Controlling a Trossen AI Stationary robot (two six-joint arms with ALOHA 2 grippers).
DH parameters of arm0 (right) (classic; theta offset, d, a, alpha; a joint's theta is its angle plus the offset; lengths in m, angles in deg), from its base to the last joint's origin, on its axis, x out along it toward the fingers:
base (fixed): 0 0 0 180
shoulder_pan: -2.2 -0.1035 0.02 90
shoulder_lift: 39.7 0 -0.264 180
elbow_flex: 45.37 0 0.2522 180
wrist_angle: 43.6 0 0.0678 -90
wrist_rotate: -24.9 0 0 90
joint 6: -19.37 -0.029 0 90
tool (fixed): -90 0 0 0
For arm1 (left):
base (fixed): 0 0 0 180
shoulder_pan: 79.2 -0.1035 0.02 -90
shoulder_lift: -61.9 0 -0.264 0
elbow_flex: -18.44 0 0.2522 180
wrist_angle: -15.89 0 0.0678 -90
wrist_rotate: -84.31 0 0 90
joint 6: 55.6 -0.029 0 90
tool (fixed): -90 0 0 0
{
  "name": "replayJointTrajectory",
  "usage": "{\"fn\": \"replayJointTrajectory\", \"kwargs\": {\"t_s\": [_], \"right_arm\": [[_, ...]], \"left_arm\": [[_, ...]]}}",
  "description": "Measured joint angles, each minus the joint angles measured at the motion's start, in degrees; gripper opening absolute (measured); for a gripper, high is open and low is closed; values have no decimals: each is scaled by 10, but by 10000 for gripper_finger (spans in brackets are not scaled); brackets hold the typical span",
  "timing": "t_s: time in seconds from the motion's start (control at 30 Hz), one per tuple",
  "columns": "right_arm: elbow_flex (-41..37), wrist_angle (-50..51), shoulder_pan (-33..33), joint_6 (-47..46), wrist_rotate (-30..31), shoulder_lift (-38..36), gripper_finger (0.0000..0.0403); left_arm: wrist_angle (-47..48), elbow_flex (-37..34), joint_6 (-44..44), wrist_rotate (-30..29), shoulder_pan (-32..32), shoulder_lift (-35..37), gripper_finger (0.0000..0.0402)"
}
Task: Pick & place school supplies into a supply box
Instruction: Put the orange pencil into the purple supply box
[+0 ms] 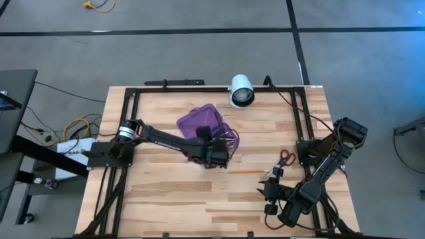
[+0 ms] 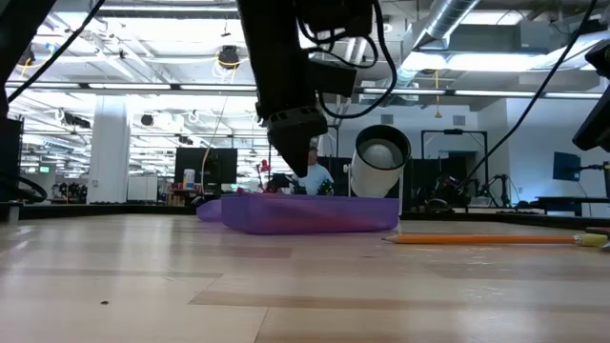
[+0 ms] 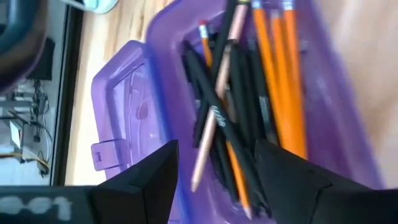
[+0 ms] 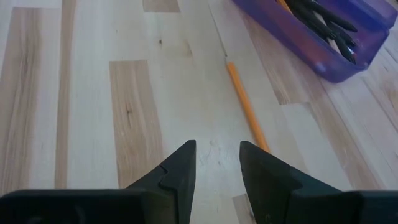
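While the left claw (image 3: 214,171) is hanging right over the purple supply box (image 1: 212,127), its two fingers are standing partly open with nothing between them. Just under that claw, inside the box, many orange pencils (image 3: 277,74) and black pens (image 3: 233,93) are lying in a loose pile, some crossing over others. The box's lid (image 3: 124,106) is lying open flat on the table (image 1: 166,192), on the same side of the box as the claw's arm.

The right claw (image 4: 217,162) is waiting low over the table, well apart from the box. Its fingers are sitting a little apart and are holding nothing. One orange pencil (image 4: 247,107) is lying on the bare wood just ahead of this claw, between it and the box, touching neither. Small scissors (image 1: 287,157) with red handles are lying on the table near the right arm, off to the side of its claw.

A white lamp (image 1: 242,91) is standing at the table's far edge, beyond the box.
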Motion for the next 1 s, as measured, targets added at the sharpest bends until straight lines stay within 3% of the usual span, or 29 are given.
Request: {"fn": "replayJointTrajectory", "kwargs": {"t_s": [0.23,0.53,0.8,1.0], "right_arm": [[0,0,23,6,1,0,118],[0,-15,75,88,-10,0,118],[0,19,138,169,-123,0,118],[-5,119,180,150,-200,0,118]], "left_arm": [[23,0,23,-1,73,2,191],[77,0,85,0,194,2,174],[77,0,100,34,279,2,176],[112,0,181,22,333,3,177]]}}
